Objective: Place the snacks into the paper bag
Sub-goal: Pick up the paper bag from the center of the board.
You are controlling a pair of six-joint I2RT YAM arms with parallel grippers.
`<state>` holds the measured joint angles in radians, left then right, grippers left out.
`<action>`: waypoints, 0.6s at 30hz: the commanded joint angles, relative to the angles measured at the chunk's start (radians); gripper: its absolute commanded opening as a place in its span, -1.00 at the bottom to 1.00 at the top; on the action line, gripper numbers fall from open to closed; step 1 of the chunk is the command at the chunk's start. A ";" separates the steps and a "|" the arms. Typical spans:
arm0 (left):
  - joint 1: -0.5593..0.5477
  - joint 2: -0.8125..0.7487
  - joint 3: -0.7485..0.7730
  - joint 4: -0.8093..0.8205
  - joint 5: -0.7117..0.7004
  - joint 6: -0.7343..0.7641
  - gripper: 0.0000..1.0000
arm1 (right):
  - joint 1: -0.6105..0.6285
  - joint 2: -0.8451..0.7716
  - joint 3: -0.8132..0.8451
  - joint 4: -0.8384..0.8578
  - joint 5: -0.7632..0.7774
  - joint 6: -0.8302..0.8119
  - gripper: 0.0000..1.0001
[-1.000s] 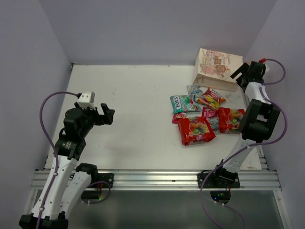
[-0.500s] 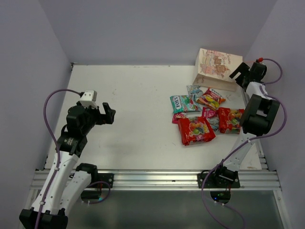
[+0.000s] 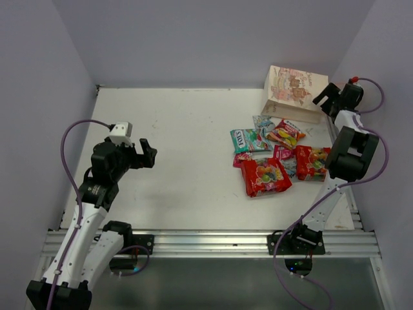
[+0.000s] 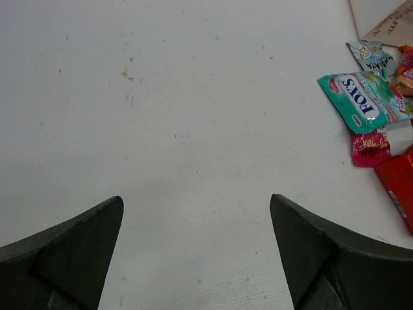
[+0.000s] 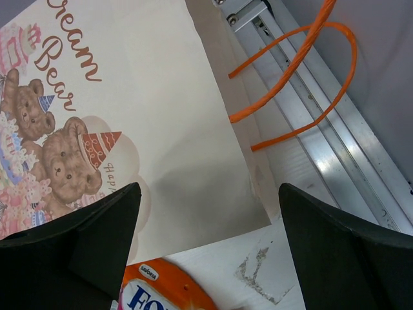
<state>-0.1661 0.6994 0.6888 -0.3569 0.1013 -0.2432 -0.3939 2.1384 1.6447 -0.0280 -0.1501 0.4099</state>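
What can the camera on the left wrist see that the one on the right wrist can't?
Only the left wrist view shows the teal-white FOX'S packet, a magenta packet, a light blue packet, the edge of a red packet and the open left gripper. Only the right wrist view shows the bag's teddy-bear print, its orange cord handles, an aluminium rail and the open right gripper. Both show the paper bag, just a corner of it in the left wrist view, and the white table.

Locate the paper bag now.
In the top view, the paper bag lies at the far right of the table, just beyond the snacks, with the right gripper beside its right end.
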 commanded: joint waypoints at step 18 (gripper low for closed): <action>-0.001 0.037 0.008 0.035 0.005 0.012 1.00 | -0.003 0.086 0.150 0.022 -0.235 -0.051 0.01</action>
<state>-0.1661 0.7345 0.6888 -0.3573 0.1009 -0.2432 -0.3943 2.2318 1.7466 -0.0360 -0.3054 0.3721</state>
